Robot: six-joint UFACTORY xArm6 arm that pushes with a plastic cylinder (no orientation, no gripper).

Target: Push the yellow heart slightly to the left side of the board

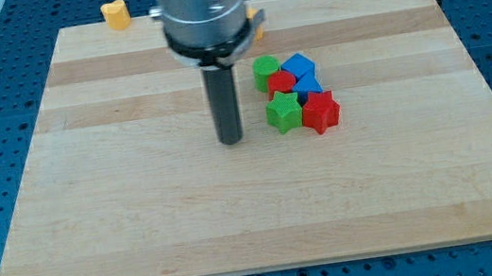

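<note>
The yellow heart (116,15) sits at the top edge of the wooden board (142,218), left of the arm. My tip (231,142) rests on the board near its middle, well below and to the right of the heart and not touching it. The tip is just left of a cluster of blocks, with a small gap to the green star (284,112).
The cluster holds a green block (265,69), a red block (281,82), two blue blocks (297,64) (308,85) and a red star (320,112). Another yellow block (255,18) is partly hidden behind the arm at the view's top.
</note>
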